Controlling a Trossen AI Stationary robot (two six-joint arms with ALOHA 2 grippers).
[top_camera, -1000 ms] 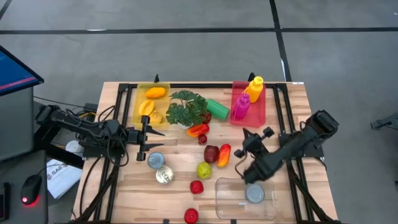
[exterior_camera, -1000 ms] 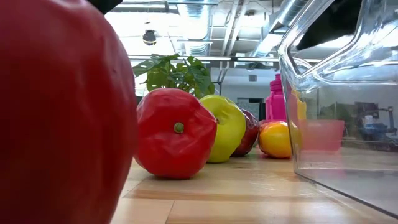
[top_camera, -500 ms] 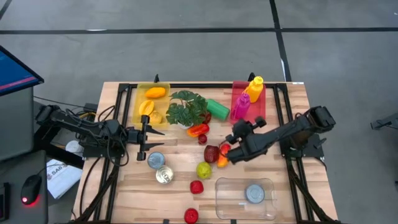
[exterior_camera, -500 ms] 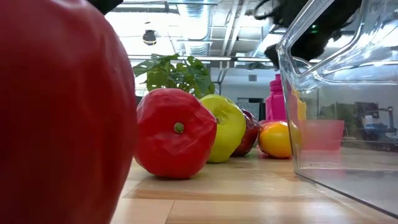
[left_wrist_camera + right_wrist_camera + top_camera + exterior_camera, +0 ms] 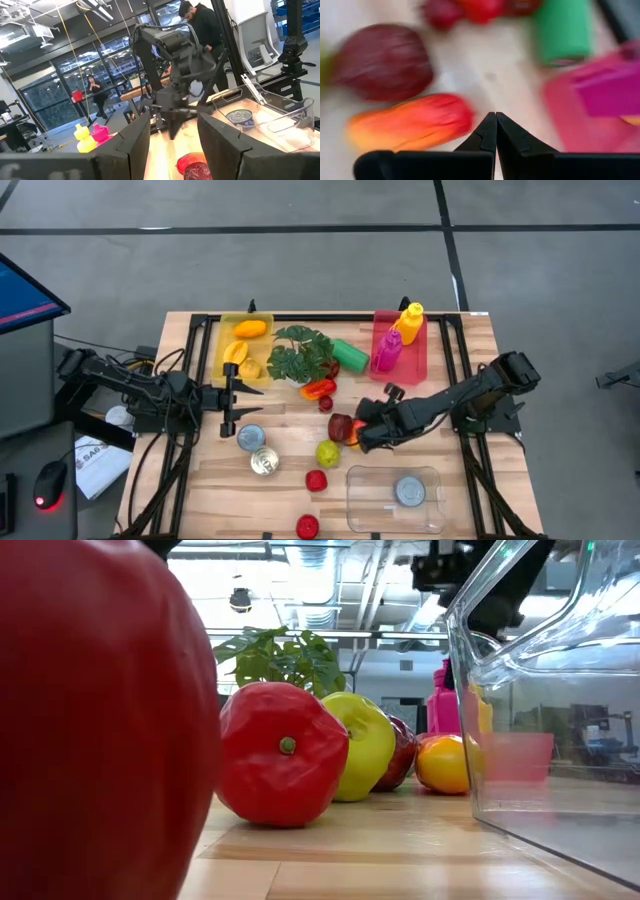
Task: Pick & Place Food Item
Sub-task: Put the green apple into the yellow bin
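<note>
The right arm's jaws [image 5: 496, 131] are pressed together with nothing between them, poised just over the orange-and-red mango-shaped toy fruit [image 5: 410, 122], which lies on the pale wooden surface [image 5: 290, 490] near its middle. Touching or just beside that fruit lies a dark red rounded toy fruit [image 5: 382, 62], and a yellow-green pear-shaped fruit [image 5: 328, 453] sits near them. The clear plastic bin [image 5: 372, 510] stands at the near edge with a round metal tin [image 5: 409, 492] inside it. Beyond the fruits are a green cylinder [image 5: 564, 31] and a pink tray [image 5: 421, 360] holding a magenta bottle [image 5: 386, 352] and a yellow bottle [image 5: 409, 323]. The left arm's jaws [image 5: 229, 399] wait partly spread and empty at the surface's left side, near a yellow tray [image 5: 226, 330] of orange fruits.
</note>
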